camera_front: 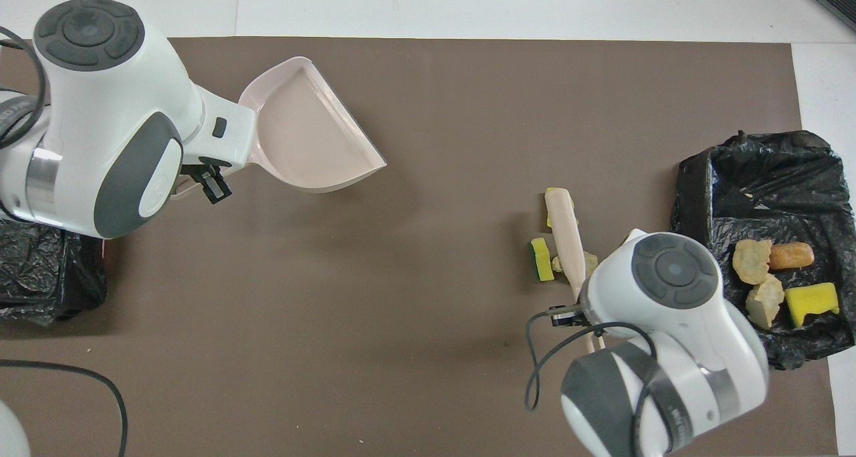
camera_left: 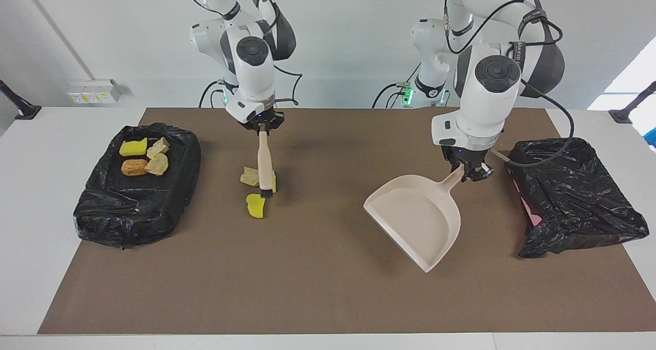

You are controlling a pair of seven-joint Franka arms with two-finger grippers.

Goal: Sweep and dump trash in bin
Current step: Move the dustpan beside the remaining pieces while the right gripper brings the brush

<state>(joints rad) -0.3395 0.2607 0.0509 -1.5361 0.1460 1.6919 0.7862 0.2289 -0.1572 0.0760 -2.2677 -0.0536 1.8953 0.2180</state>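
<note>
Holding the brush (camera_left: 264, 161) bristles-down over three loose scraps (camera_left: 255, 205), the right gripper (camera_left: 262, 126) has its jaws clamped on the handle, while the left gripper (camera_left: 469, 171), jaws shut on the dustpan (camera_left: 417, 218) handle, holds the pan raised near the empty bin, away from them.

Two high cameras, facing and overhead, share the brown mat (camera_left: 318, 278).

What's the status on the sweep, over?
Right end effector shut on brush, over three loose scraps. Left end effector shut on dustpan, raised near the empty bin. Nothing blocking.
</note>
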